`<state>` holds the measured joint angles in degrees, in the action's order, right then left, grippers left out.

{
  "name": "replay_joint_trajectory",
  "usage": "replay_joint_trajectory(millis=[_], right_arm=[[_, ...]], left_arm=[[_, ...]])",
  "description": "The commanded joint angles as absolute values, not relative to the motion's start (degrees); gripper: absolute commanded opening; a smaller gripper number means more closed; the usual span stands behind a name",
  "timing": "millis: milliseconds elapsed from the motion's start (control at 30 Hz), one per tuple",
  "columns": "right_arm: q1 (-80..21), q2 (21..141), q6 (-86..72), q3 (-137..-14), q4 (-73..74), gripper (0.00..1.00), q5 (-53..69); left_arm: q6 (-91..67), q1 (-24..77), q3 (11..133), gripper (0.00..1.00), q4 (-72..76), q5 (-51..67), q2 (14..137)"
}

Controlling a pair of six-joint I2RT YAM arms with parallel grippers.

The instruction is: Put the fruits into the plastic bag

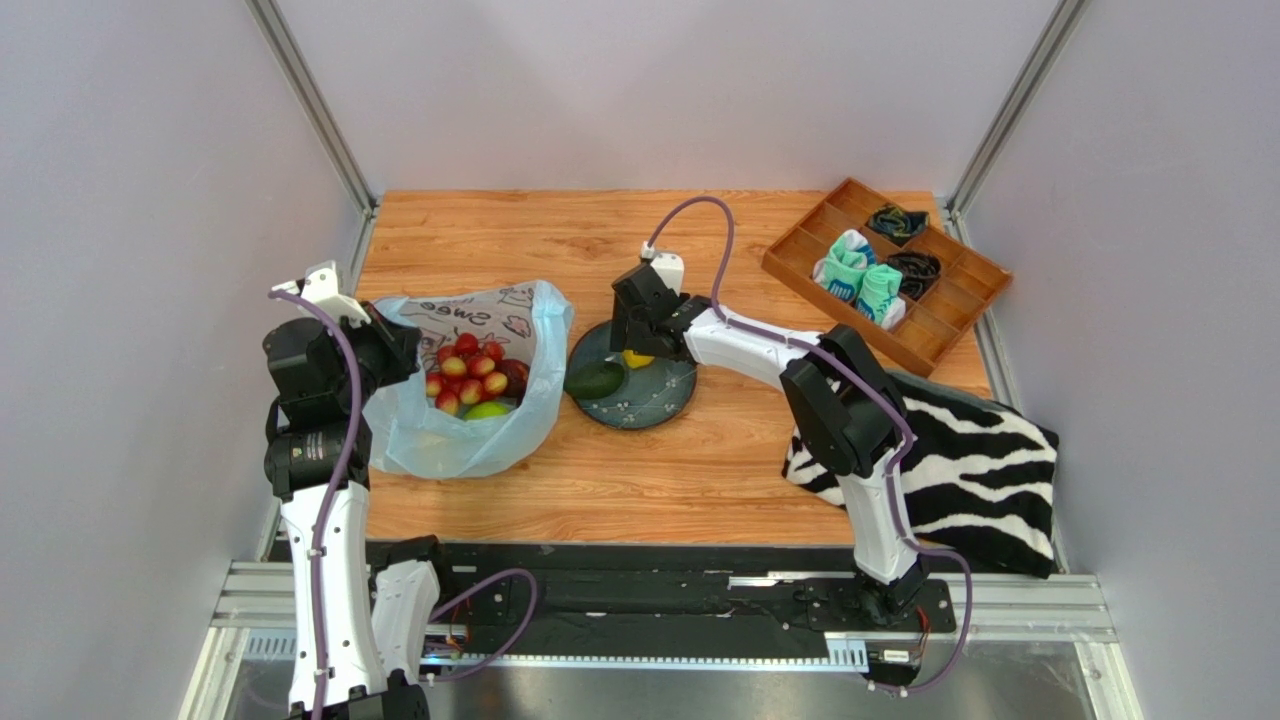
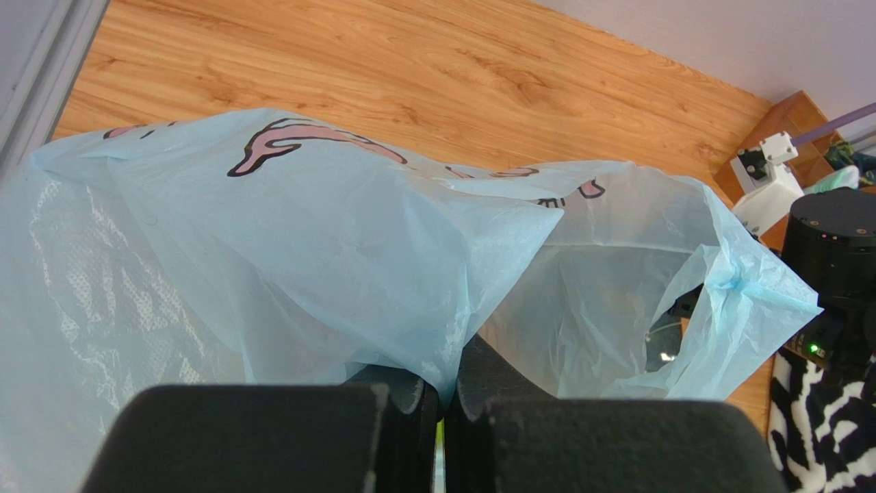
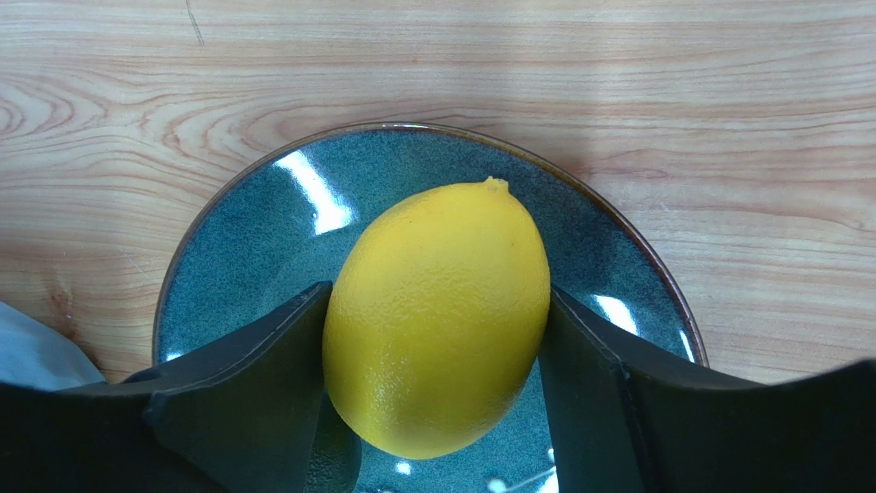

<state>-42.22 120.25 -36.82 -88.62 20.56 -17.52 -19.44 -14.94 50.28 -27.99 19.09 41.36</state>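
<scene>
The yellow lemon (image 3: 437, 318) lies on the dark round plate (image 3: 247, 236), and my right gripper (image 3: 437, 298) is closing on it, one finger at each side. In the top view the lemon (image 1: 639, 360) shows just under the right gripper (image 1: 637, 345), with a dark green fruit (image 1: 595, 380) beside it on the plate (image 1: 669, 405). The pale blue plastic bag (image 1: 451, 443) lies open to the left, holding several small red fruits (image 1: 469, 372) and a green apple (image 1: 486, 410). My left gripper (image 2: 444, 385) is shut on the bag's rim (image 2: 308, 236), holding it up.
A wooden compartment tray (image 1: 962, 278) with rolled socks stands at the back right. A zebra-striped cloth (image 1: 977, 465) lies at the near right, partly under the right arm. Grey walls close in both sides.
</scene>
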Motion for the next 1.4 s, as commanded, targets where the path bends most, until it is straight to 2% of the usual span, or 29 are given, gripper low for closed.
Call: replay_joint_trajectory(millis=[0,200,800,1033,1367], right_arm=[[-42.0,119.5,-37.9,-88.4,18.4,0.67,-18.1],[-42.0,117.3,-37.3,-87.6,17.8,0.6,-17.8],[-42.2,111.1,-36.3,-84.0,16.1,0.59,-16.5],[-44.8,103.9,-34.4,-82.5,15.0,0.59,-17.3],[-54.6,89.7,-25.8,-83.1,14.6,0.59,-27.0]], left_arm=[[-20.2,-15.3,49.8,0.0,-26.1,20.1,41.2],[-20.3,-15.4,49.8,0.0,-26.1,20.4,41.2],[-20.3,-15.4,49.8,0.0,-25.9,20.5,41.3],[-20.3,-15.4,49.8,0.0,-25.8,20.6,41.3],[-20.4,-15.5,49.7,0.0,-25.9,20.5,41.2]])
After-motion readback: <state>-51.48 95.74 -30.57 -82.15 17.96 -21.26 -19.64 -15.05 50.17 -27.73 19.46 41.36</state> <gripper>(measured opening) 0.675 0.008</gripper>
